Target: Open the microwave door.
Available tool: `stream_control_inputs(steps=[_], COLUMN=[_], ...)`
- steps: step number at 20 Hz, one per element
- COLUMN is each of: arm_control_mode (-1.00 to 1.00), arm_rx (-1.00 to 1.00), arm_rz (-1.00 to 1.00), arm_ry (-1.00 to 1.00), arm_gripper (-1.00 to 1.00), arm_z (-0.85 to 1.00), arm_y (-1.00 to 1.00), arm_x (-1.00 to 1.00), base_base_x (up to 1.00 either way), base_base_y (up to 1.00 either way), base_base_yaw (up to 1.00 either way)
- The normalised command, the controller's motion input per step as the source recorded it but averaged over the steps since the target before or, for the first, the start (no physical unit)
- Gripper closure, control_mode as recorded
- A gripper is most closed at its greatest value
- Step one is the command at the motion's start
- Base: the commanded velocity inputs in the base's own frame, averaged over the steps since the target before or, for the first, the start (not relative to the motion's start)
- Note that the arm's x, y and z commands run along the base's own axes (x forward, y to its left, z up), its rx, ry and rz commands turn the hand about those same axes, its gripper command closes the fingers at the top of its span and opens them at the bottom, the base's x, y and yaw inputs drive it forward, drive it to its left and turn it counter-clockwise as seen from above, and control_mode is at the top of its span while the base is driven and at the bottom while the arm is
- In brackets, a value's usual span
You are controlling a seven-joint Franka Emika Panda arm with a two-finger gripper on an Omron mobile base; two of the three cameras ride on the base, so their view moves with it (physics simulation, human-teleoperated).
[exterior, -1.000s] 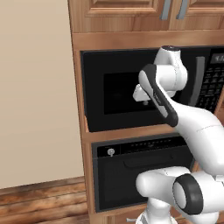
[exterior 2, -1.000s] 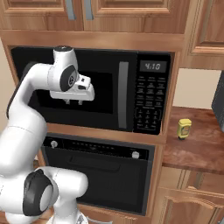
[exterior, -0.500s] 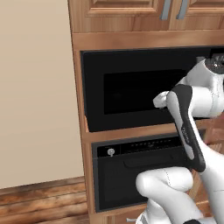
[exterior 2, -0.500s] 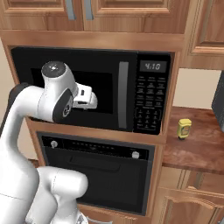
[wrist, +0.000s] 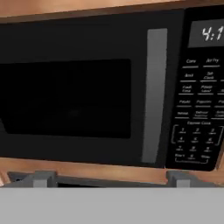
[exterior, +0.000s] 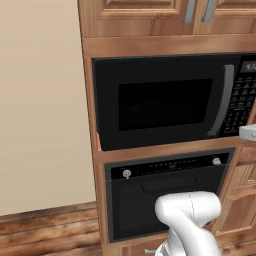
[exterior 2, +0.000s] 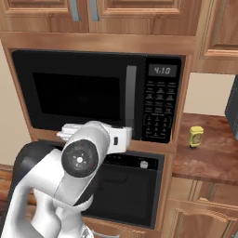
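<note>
Honestly can't tell how wide the fingers are: in the right base view they sit behind the arm's big round joint (exterior 2: 80, 159), so open or closed is not readable. White wrist block (exterior 2: 119, 138) pokes out beside that joint, low in front of the microwave (exterior 2: 100, 95), near the bottom of the handle (exterior 2: 131, 102); whether it touches can't be told. Microwave door (wrist: 70, 96) is closed, flush with the front, dark window in the middle. Grey vertical handle sits at the door's right edge, just beside the keypad strip (wrist: 197, 118). Clock display (exterior 2: 162, 70) reads 4:10. Microwave is built into wood cabinetry, upper cabinets (exterior 2: 139, 14) right above it, a wood ledge (wrist: 109, 168) under it. Black oven (exterior: 165, 200) directly below, two small silver knobs on its top panel, door closed. Right of the microwave, a small yellow bottle (exterior 2: 196, 136) stands upright on the wooden tabletop (exterior 2: 209, 160), well apart from the arm. Plain beige wall (exterior: 40, 100) left of the cabinet column, wood floor (exterior: 45, 230) at its foot.
</note>
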Motion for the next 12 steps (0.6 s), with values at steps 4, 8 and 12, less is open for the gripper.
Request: stream_control_inputs(steps=[4,8,12], arm_control_mode=[-1.00,-1.00,-1.00], arm_rx=[0.05,0.02,0.00], arm_rz=[0.03,0.02,0.00], arm_ry=[-0.44,-0.49,-0.11], arm_gripper=[-1.00,-1.00,-1.00], arm_z=[0.02,0.02,0.01], arm_y=[-0.85,-0.15,0.00], arm_x=[-0.18,0.22,0.64], base_base_x=[0.00,0.00,0.00], base_base_y=[0.00,0.00,0.00], base_base_yaw=[0.00,0.00,0.00])
